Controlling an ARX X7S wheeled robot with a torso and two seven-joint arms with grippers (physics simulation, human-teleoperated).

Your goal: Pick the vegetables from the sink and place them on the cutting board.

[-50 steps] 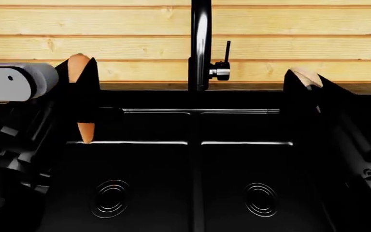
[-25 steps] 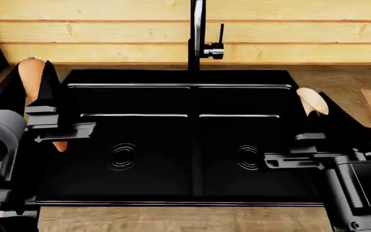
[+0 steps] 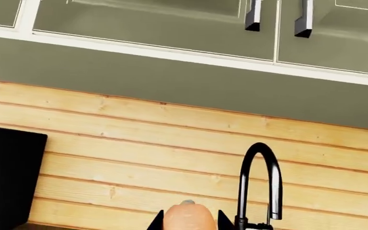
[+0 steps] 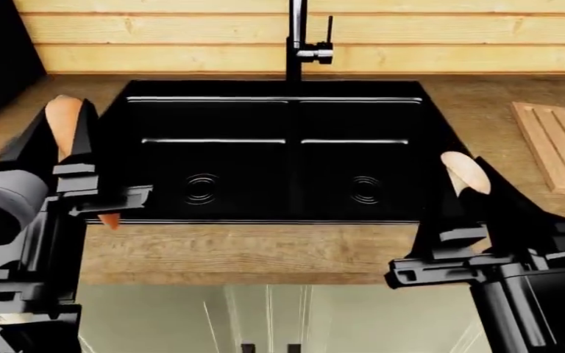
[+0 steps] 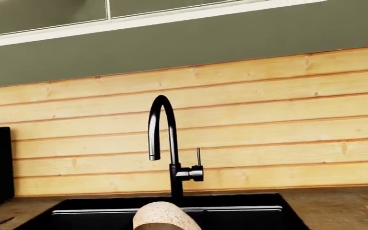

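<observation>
Presently, left gripper [image 4: 67, 143]: raised at the left of the head view, over the countertop [image 4: 263, 254] just beside the sink's left rim, jaws closed on the carrot [image 4: 64, 118], which stands roughly upright between the dark fingers with its thick end up and its orange tip showing below the gripper body. Left wrist view: the carrot's blunt end [image 3: 189, 218] sits between the two finger tips, against the plank wall [image 3: 139, 158]. Right gripper [image 4: 469, 187]: raised at the right of the head view, just beside the sink's front right corner, jaws holding the mushroom [image 4: 466, 173], off-white, its rounded end upward. Right wrist view: the mushroom's pale rounded end [image 5: 161, 216] shows in front of the basin. Sink [image 4: 282, 213]: glossy black, two basins, one ringed drain in each; both basins hold no vegetable. Faucet [image 4: 300, 40]: black, tall, at the back rim on the centre line, with a thin side lever. Cutting board [image 4: 562, 143]: light wood with long parallel grooves, lying flat on the countertop to the right of the sink, close to the right gripper in the head view, partly cut by the picture's edge. Wall cabinets [image 3: 171, 24]: grey-green, above the planks, with two dark handles.
</observation>
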